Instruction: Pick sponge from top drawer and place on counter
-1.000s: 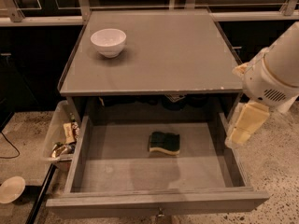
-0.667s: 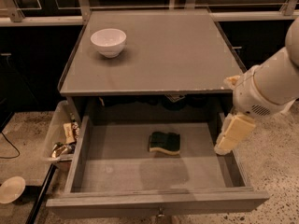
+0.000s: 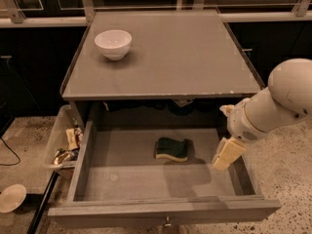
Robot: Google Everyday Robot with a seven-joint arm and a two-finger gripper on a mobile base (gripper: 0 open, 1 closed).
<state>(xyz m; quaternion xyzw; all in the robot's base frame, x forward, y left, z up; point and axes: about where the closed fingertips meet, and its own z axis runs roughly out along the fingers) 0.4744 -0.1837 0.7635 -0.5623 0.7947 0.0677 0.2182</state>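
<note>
Wavy green-and-yellow sponge (image 3: 171, 149) lies in the grey wooden drawer (image 3: 146, 182). The cream gripper (image 3: 228, 154) hangs below the front-right corner of the flat grey counter (image 3: 195, 57); it's open.

High front view down into drawer (image 3: 131, 179); gripper (image 3: 224, 157) right.

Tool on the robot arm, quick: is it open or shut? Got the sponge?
Tool: open. It hangs over the right side of the top drawer, apart from the sponge, not holding it.
</note>
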